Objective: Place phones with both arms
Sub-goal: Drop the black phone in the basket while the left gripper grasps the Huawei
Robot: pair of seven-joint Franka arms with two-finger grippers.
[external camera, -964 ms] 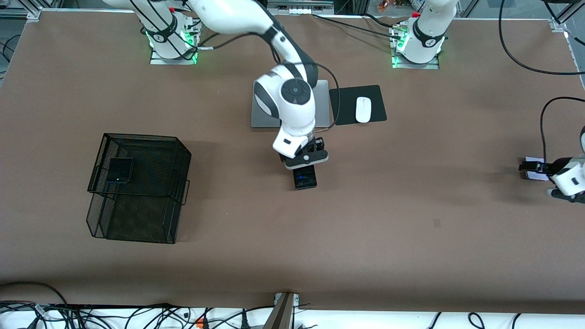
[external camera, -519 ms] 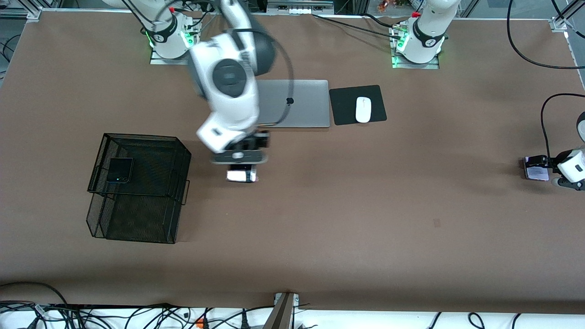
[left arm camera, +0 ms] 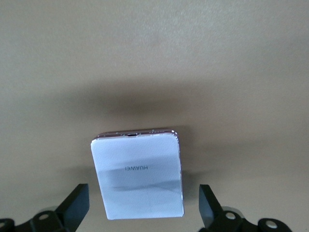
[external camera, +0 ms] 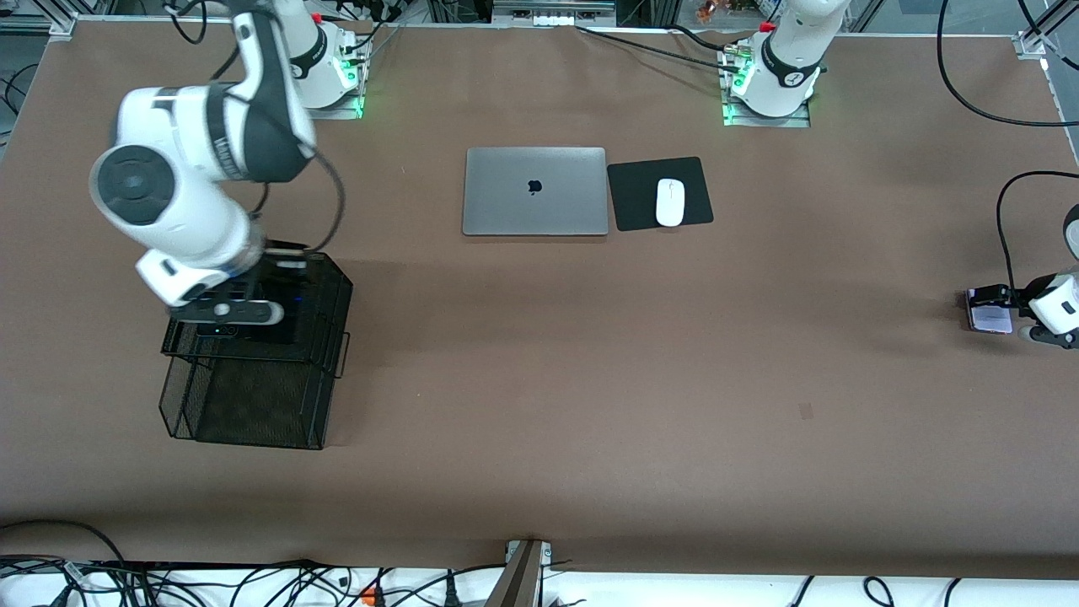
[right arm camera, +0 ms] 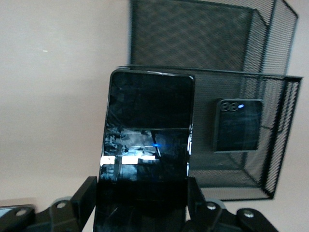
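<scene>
A brown worktop (external camera: 590,405) is seen from a high camera facing two white robot arms whose bases stand along its upper edge.

Toward the right arm's end of the worktop stands a black wire-mesh tray stack (external camera: 253,396) with two tiers. The right gripper (external camera: 226,314) hangs over the upper tier. In the right wrist view its two fingers (right arm camera: 84,198) are clamped on the lower end of the long black phone (right arm camera: 147,159), whose glossy screen reflects light and reaches out over the rim of the mesh tray (right arm camera: 285,145). The squarish black folded phone (right arm camera: 238,124), with camera dots and a small blue light, lies flat in the upper tier, just beside the held phone as that view shows it. In the front view only a sliver of the folded phone (external camera: 217,330) peeks out under the gripper.

Near the middle of the worktop, close to the upper edge, a closed silver laptop (external camera: 534,190) lies flat. Just beside it, toward the left arm's end, is a black mouse pad (external camera: 632,202) with a white mouse (external camera: 670,202) on it.

At the edge of the worktop at the left arm's end, the left gripper (external camera: 1007,310) is low at the pale lavender-white phone (external camera: 988,314), which lies on the worktop. In the left wrist view this phone (left arm camera: 139,176) lies flat between the two fingers (left arm camera: 75,210), which stand wide apart with a clear gap on each side, touching nothing.
</scene>
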